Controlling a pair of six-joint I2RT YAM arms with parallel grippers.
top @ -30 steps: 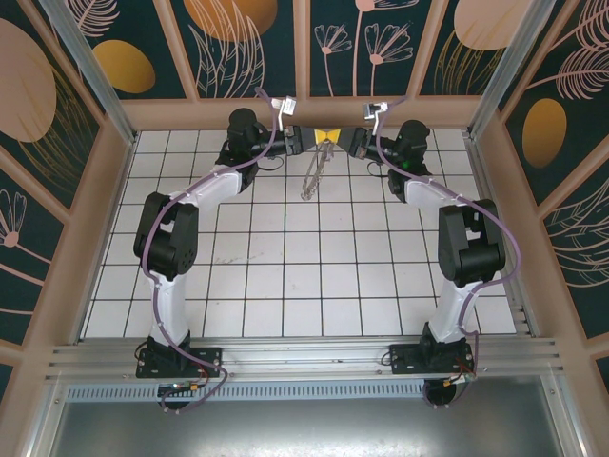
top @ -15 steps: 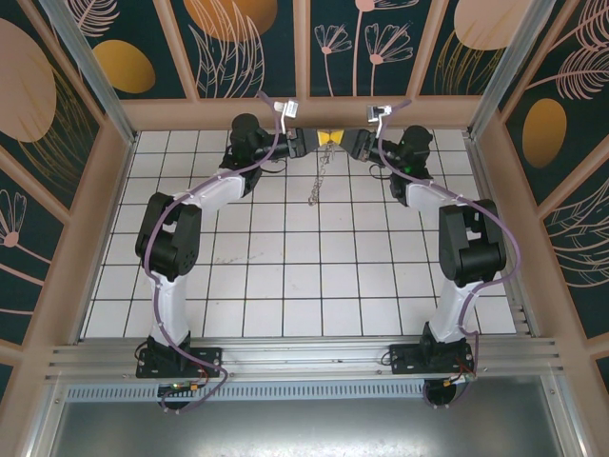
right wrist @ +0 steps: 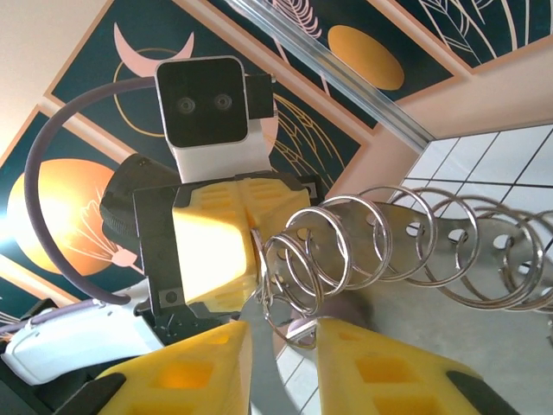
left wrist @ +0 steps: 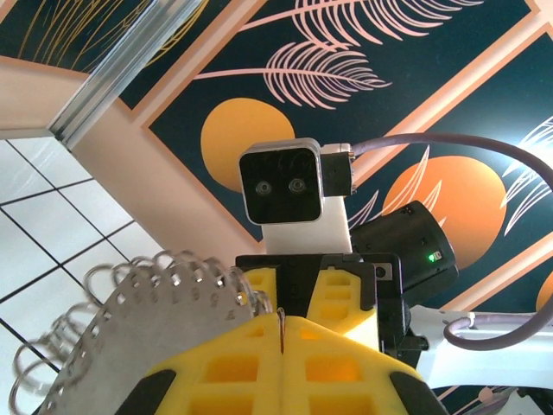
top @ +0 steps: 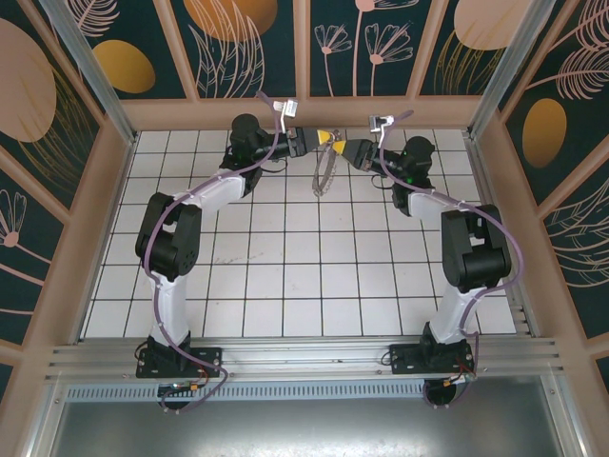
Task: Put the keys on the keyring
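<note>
Count: 2 arms, 2 end effectors, 1 keyring.

Left end effector has its yellow fingers pressed together, pinching one end of the keyring. The keyring is a run of wire rings threaded thru a holed grey strip, and it hangs off that tip at the far-centre of the counter. Right end effector is spread, w/ the ring coils sitting in the gap; can't tell if they touch a finger.

Vs 1 s ago: the chain hung longer and straighter, now it's drawn up into a short curve. The right tip has swung slightly toward the near side, so the 2 yellow tips sit apart.

Counter is white tile w/ dark grout. Walls are dark teal panels w/ orange discs and pale leaf outlines in peach frames. An aluminium rail runs along the near edge by the arm bases.
</note>
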